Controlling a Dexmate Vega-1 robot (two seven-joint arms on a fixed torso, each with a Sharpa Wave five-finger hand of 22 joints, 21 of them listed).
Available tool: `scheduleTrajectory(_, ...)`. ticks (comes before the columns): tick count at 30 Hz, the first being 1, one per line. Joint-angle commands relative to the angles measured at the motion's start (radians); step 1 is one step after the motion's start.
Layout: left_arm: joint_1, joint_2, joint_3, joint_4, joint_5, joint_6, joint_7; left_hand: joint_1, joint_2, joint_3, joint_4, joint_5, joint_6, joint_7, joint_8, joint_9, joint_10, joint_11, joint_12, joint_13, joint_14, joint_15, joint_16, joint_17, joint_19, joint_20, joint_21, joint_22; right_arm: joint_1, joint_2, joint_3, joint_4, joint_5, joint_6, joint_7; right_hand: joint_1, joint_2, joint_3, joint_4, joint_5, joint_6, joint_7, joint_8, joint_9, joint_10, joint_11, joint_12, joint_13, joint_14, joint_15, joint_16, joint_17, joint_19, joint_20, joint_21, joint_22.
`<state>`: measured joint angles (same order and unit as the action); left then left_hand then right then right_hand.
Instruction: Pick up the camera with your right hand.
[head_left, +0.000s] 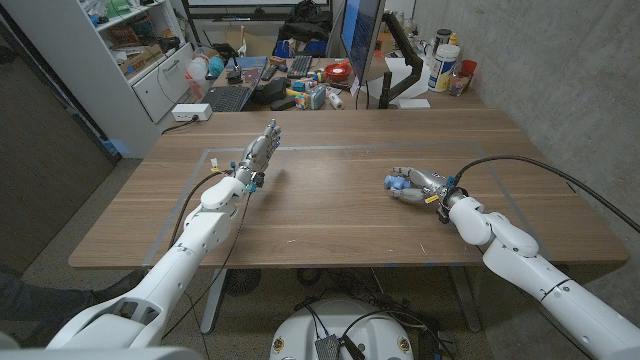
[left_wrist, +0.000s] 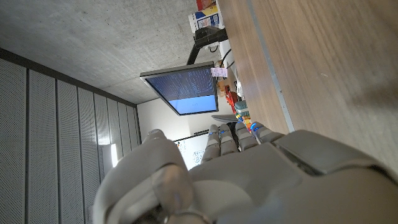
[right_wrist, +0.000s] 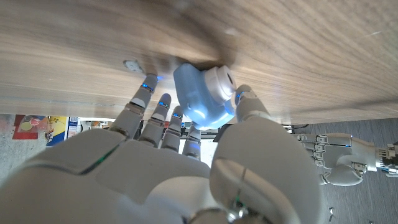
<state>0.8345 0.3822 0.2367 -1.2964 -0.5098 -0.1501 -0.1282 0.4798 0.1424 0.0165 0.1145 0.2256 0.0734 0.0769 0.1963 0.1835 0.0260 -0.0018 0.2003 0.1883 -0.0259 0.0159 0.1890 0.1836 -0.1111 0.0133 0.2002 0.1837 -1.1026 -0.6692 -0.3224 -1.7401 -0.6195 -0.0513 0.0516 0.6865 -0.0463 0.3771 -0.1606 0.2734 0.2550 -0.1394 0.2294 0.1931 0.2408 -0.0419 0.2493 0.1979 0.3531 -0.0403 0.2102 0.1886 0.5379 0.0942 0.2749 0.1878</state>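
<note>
Pale blue, the small camera (right_wrist: 202, 96) was on the wooden table (head_left: 330, 215) within the still-open right hand, not yet held, thumb on one side of the body and fingers (right_wrist: 163, 115) on the other (lens end by the thumb). Across the table, well apart, the left hand (head_left: 258, 157) was seen with fingers extended and nothing held.
</note>
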Motion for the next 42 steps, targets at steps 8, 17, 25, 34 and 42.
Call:
scheduleTrajectory(8, 0.011, -0.001, -0.007, -0.018, -0.008, 0.003, 0.009, 0.003, 0.003, 0.0, 0.004, 0.002, 0.007, -0.003, 0.003, 0.003, 0.0, -0.004, 0.004, 0.005, 0.006, 0.007, 0.003, 0.004, -0.002, 0.004, 0.006, 0.002, 0.01, 0.006, -0.004, 0.061, 0.017, 0.063, -0.052, 0.096, 0.011, 0.033, -0.002, 0.009, 0.139, -0.02, 0.031, 0.006, 0.101, -0.012, 0.034, 0.001, 0.113, -0.057, 0.02, 0.009, 0.149, -0.092, 0.04, 0.001)
scheduleTrajectory(17, 0.016, -0.003, -0.009, -0.018, -0.012, 0.001, 0.01, 0.003, 0.003, 0.0, 0.005, 0.002, 0.009, -0.004, 0.003, 0.003, -0.002, -0.004, 0.003, 0.005, 0.007, 0.006, 0.003, 0.004, -0.002, 0.006, 0.006, 0.002, 0.006, 0.009, -0.004, 0.063, 0.014, 0.069, -0.07, 0.144, 0.028, 0.047, 0.002, 0.006, 0.221, -0.045, 0.045, 0.007, 0.175, -0.032, 0.056, 0.0, 0.187, -0.09, 0.032, 0.015, 0.213, -0.142, 0.054, 0.001)
scheduleTrajectory(25, 0.014, -0.005, -0.008, -0.013, -0.014, 0.0, 0.007, 0.003, 0.003, 0.0, 0.005, 0.002, 0.009, -0.006, 0.003, 0.003, -0.003, -0.005, 0.003, 0.005, 0.008, 0.007, 0.003, 0.004, -0.002, 0.006, 0.007, 0.002, 0.004, 0.013, 0.001, 0.068, 0.019, 0.082, -0.086, 0.178, 0.045, 0.055, 0.005, -0.001, 0.276, -0.048, 0.053, 0.009, 0.216, -0.032, 0.066, 0.0, 0.238, -0.102, 0.041, 0.021, 0.27, -0.182, 0.073, 0.004)
scheduleTrajectory(34, 0.014, -0.007, -0.009, -0.009, -0.015, 0.0, 0.009, 0.003, 0.002, 0.0, 0.004, 0.002, 0.009, -0.004, 0.003, 0.004, -0.003, -0.007, 0.003, 0.005, 0.007, 0.006, 0.003, 0.004, -0.001, 0.007, 0.007, 0.002, 0.005, 0.015, 0.007, 0.065, 0.022, 0.092, -0.097, 0.187, 0.048, 0.055, 0.007, -0.007, 0.301, -0.049, 0.058, 0.01, 0.23, -0.04, 0.07, 0.0, 0.253, -0.103, 0.042, 0.024, 0.282, -0.188, 0.076, 0.005)
scheduleTrajectory(42, 0.005, -0.01, -0.008, 0.007, -0.018, -0.002, 0.001, 0.003, 0.002, 0.0, 0.004, 0.002, 0.011, -0.005, 0.004, 0.004, -0.003, -0.005, 0.003, 0.005, 0.008, 0.007, 0.003, 0.004, -0.001, 0.007, 0.007, 0.002, 0.004, 0.018, 0.015, 0.055, 0.026, 0.092, -0.1, 0.191, 0.052, 0.054, 0.009, -0.01, 0.31, -0.05, 0.058, 0.011, 0.234, -0.034, 0.07, 0.0, 0.261, -0.104, 0.042, 0.026, 0.285, -0.19, 0.078, 0.006)
